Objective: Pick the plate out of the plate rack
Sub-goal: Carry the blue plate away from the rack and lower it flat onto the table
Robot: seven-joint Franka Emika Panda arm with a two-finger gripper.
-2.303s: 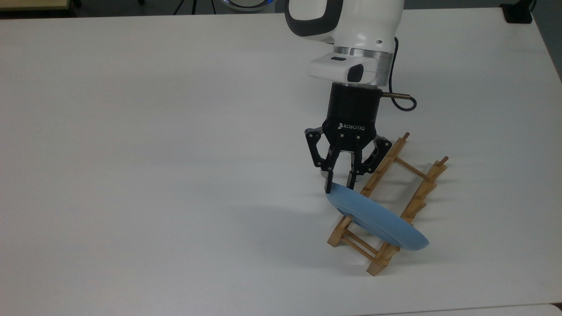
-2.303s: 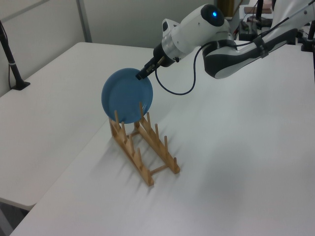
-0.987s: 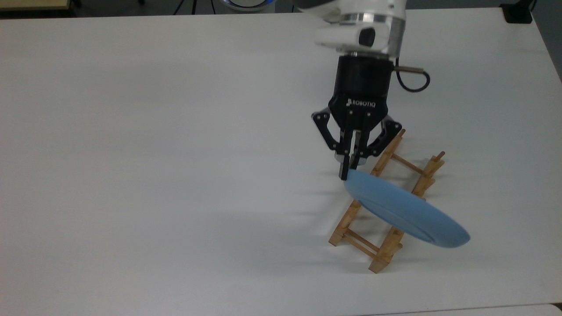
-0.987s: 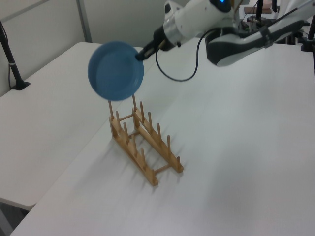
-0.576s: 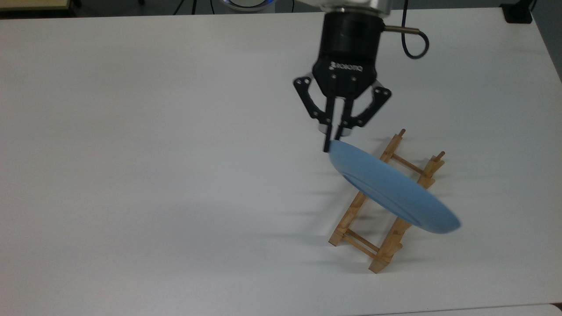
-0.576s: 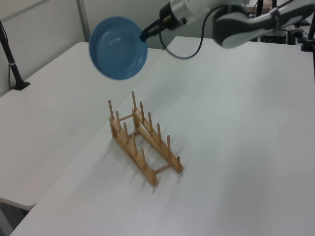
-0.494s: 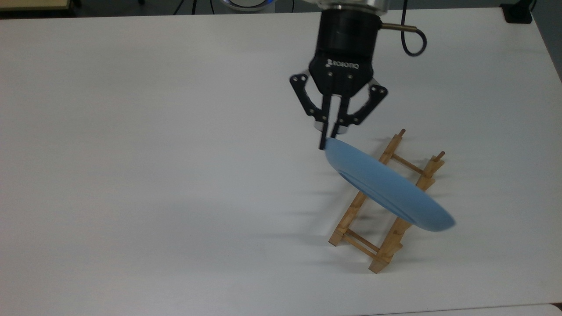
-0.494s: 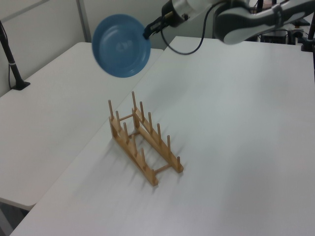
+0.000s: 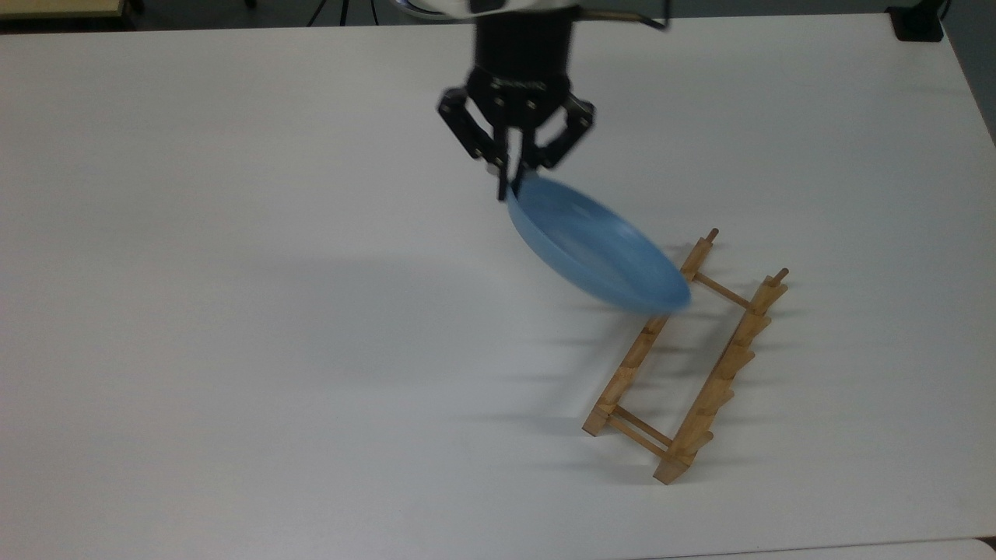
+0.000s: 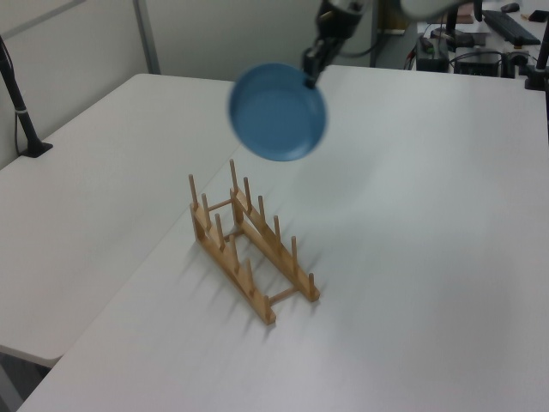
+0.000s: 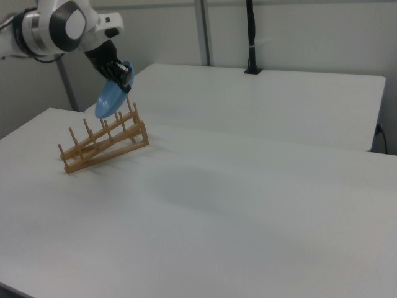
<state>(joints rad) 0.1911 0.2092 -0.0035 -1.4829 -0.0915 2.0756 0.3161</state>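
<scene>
The light-blue plate [image 9: 595,249] hangs in the air, held by its rim in my gripper [image 9: 513,183], which is shut on it. In the left view the plate [image 10: 278,112] faces the camera, well above the table, with the gripper [image 10: 310,70] at its upper right edge. In the right view the plate [image 11: 110,98] floats just above the rack's far end, below the gripper [image 11: 124,79]. The wooden plate rack [image 9: 689,362] stands on the white table with no plate in it; it also appears in the left view [image 10: 249,249] and the right view [image 11: 102,144].
The white table [image 9: 233,311] stretches wide around the rack. A second table [image 11: 279,99] stands beyond a seam in the right view, with a black post [image 11: 251,37] on it. Another black post [image 10: 19,112] stands at the left view's left.
The gripper has lifted the plate out of the rack and carried it up and toward the top view's upper left. The rack stays in place.
</scene>
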